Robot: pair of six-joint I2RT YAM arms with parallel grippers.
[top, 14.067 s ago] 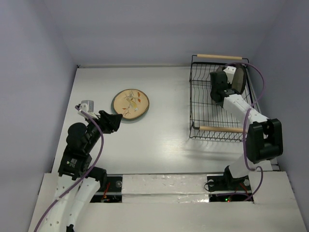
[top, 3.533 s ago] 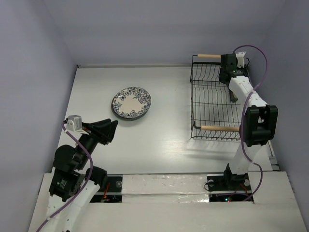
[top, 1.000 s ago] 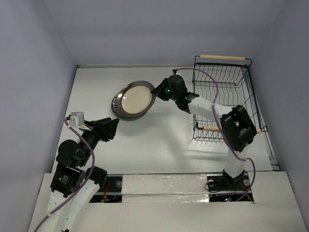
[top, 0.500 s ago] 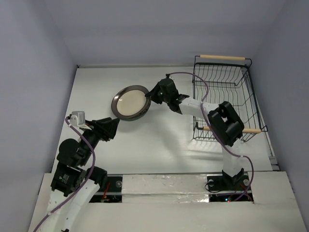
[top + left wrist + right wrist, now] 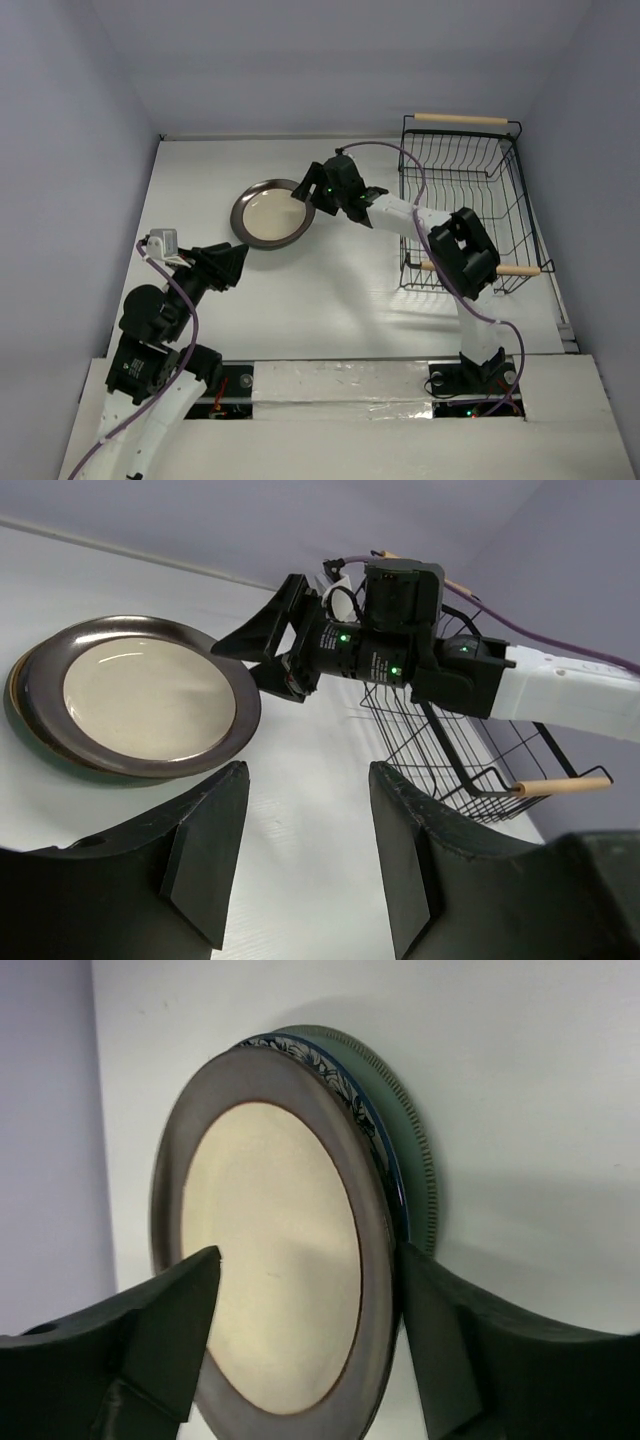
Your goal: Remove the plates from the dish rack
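Note:
A dark-rimmed cream plate [image 5: 272, 212] lies on top of a stack of plates at the table's left middle. Under it show a blue floral rim [image 5: 345, 1090] and a teal ribbed rim [image 5: 410, 1135]. My right gripper [image 5: 305, 192] stands open at the top plate's right edge. One finger sits over the cream face and the other outside the rim [image 5: 310, 1252]. The black wire dish rack [image 5: 405, 200] with wooden handles stands at the right. My left gripper [image 5: 235, 262] hovers open in front of the stack, with nothing between its fingers [image 5: 307, 770].
The right arm [image 5: 400, 213] stretches from the rack's front left corner across to the stack. The rack's near wooden handle [image 5: 510, 269] sits just past the arm's elbow. The side walls stand close to the table's left and right edges.
The right gripper carried the dark-rimmed plate left, set it flat on the stack and opened its jaws. The left arm has hardly moved.

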